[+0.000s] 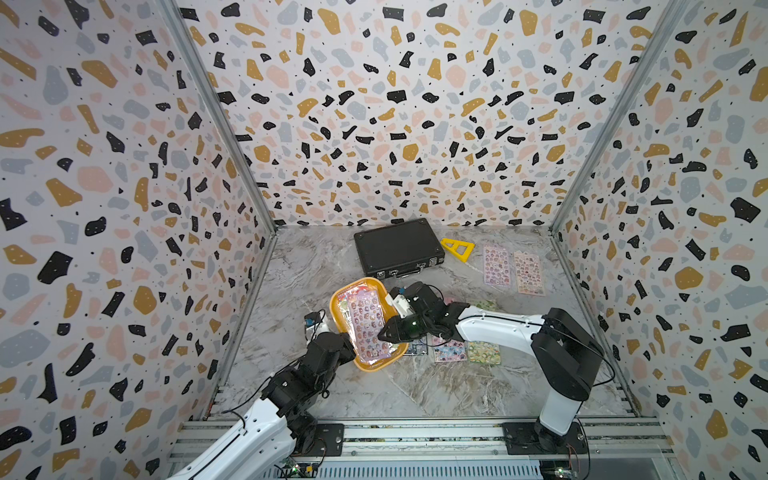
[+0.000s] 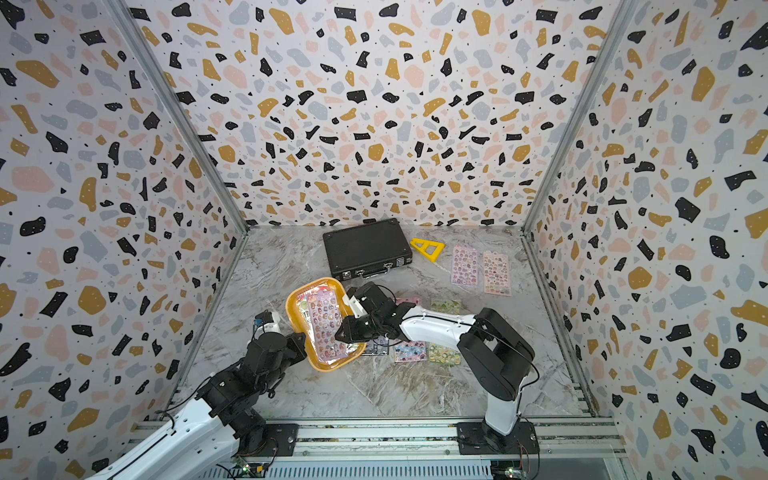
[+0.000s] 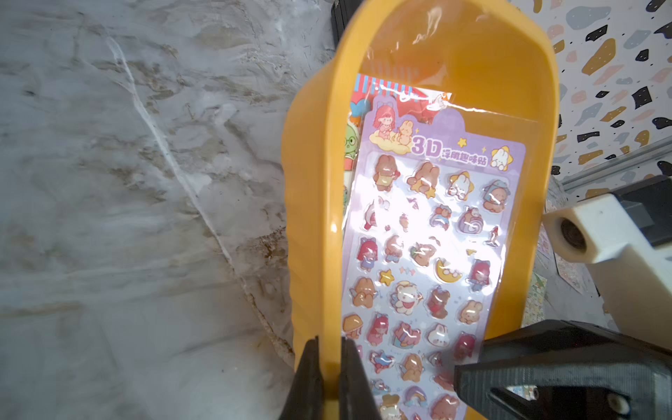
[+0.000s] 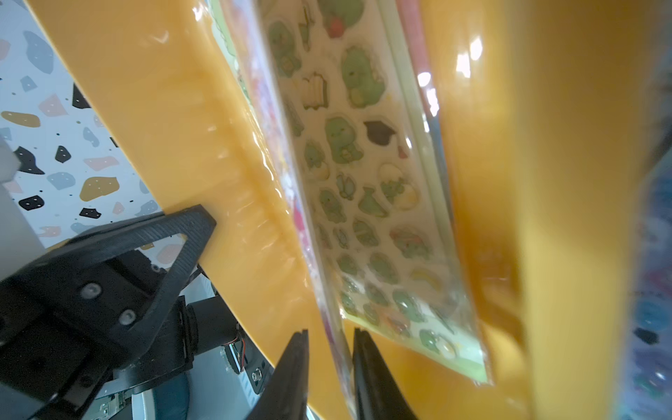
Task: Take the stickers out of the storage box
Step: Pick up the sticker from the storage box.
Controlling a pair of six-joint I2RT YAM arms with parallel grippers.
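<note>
The left gripper (image 3: pixel 329 342) is clamped on the near left rim of the box (image 3: pixel 312 218), which sits mid-table (image 1: pixel 415 386). The stickers (image 1: pixel 365 324) lie stacked inside the box, with a purple sheet (image 3: pixel 429 254) on top. The right gripper (image 4: pixel 329 332) reaches in from the right. Its jaws are narrow but still apart, with a sheet's edge between them. Several loose sheets (image 1: pixel 496 266) lie on the table.

My left arm (image 1: pixel 257 432) reaching in from the lower left in a top view, left gripper (image 3: pixel 329 342) clamped tight on the storage box (image 3: pixel 312 182) rim, right arm (image 1: pixel 498 325) folded in from the lower right, right gripper (image 4: pixel 331 332) low, jaws narrowly parted astride an edge of the stickers (image 4: pixel 363 182)
</note>
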